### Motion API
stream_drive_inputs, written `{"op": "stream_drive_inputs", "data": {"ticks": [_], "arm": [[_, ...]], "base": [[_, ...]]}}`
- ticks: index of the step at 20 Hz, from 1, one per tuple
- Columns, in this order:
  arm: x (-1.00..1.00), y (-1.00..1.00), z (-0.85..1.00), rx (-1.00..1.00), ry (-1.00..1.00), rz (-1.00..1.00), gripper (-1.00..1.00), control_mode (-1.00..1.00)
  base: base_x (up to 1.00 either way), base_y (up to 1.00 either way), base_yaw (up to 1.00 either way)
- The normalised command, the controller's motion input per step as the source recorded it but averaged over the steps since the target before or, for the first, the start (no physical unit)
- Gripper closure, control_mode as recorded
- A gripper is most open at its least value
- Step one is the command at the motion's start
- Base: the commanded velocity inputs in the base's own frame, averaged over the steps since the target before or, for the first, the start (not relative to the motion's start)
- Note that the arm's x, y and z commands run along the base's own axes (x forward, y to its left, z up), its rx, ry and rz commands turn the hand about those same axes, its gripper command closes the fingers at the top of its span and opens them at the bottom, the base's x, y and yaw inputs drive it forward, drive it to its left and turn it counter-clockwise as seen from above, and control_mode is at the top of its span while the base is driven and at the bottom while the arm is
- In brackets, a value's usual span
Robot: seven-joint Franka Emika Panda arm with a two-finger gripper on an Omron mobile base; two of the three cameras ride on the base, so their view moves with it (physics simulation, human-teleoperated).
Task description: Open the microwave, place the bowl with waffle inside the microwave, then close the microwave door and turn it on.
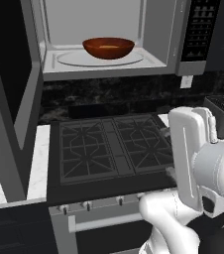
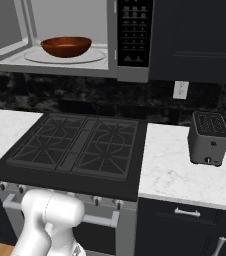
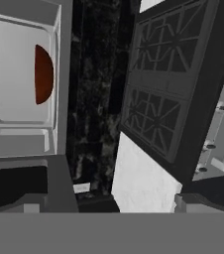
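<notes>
The microwave point(image 1: 158, 30) hangs above the stove with its door point(image 1: 15, 99) swung wide open to the left. The reddish-brown bowl point(image 1: 108, 47) sits on the round turntable point(image 1: 74, 58) inside the light grey cavity, also seen as the bowl point(image 2: 66, 46) and the bowl point(image 3: 43, 74). A thin tan sliver of waffle point(image 1: 109, 47) shows over the bowl's rim. The black button panel point(image 2: 134, 30) is at the microwave's right. My gripper point(image 3: 114, 206) is open, fingertips point(image 3: 30, 202) far apart and holding nothing, well back from the microwave and rolled sideways.
A black gas cooktop point(image 2: 80, 145) lies under the microwave, with an oven front and bar handle below. A dark slotted toaster point(image 2: 208, 137) stands on the white marble counter point(image 2: 175, 175) at right. The open door juts out over the left counter point(image 1: 37, 163).
</notes>
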Motion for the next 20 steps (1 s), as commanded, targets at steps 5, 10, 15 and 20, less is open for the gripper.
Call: {"op": "stream_drive_inputs", "data": {"ticks": [5, 10, 15, 20], "arm": [[0.73, 0.16, -0.42, 0.0, -0.05, 0.0, -1.0, -1.0], [0.5, 0.42, -0.64, 0.0, -0.17, 0.0, -1.0, -1.0], [0.27, 0.35, -0.84, 0.0, -0.21, 0.0, -1.0, -1.0], [0.21, 0.01, -0.67, 0.04, -0.21, 0.03, -1.0, -1.0]], "base": [[0.0, 0.0, 0.0], [0.0, 0.0, 0.0], [0.0, 0.0, 0.0], [0.0, 0.0, 0.0]]}}
